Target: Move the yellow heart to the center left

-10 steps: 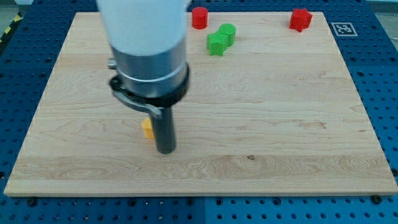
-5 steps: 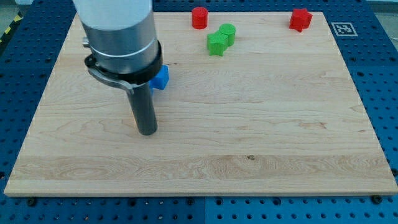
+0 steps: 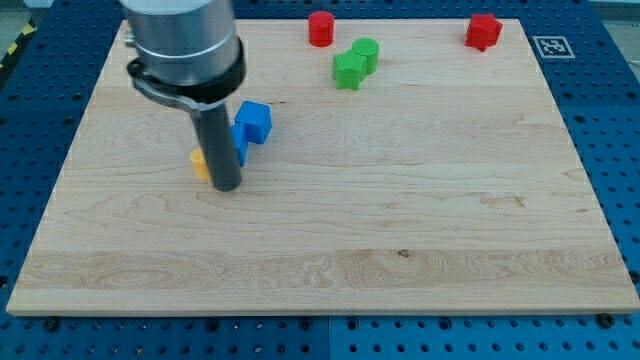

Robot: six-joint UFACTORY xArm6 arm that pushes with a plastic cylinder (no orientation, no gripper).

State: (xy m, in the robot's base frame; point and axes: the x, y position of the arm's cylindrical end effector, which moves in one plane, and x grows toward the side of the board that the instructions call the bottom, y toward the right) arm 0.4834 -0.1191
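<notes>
Camera view, looking down on a pale wooden table [image 3: 420, 210] set on a blue pegboard surface [image 3: 620, 150]: my tip [image 3: 227, 187] rests on the wood in the table's left half, roughly midway between the view's top and bottom, the dark rod rising from it into a grey and white arm housing that fills the upper left of the frame. No hand is fitted to this arm, so no grasp can be reported; the rod simply stands upright on the board. Pressed against the rod's left side, the yellow heart [image 3: 201, 163] shows only as a small orange-yellow sliver, most of it hidden behind the rod, so its shape cannot be confirmed from this angle. Just to the right of the rod sits a blue block [image 3: 254, 121], with a second blue piece [image 3: 240, 148] partly hidden behind the rod below it. Near the view's top, a green star-like block [image 3: 349, 70] touches a green cylinder [image 3: 366, 52]. A red cylinder [image 3: 320, 28] stands at the top edge, and a red block [image 3: 483, 31] sits near the top right corner, well apart from the rest.
</notes>
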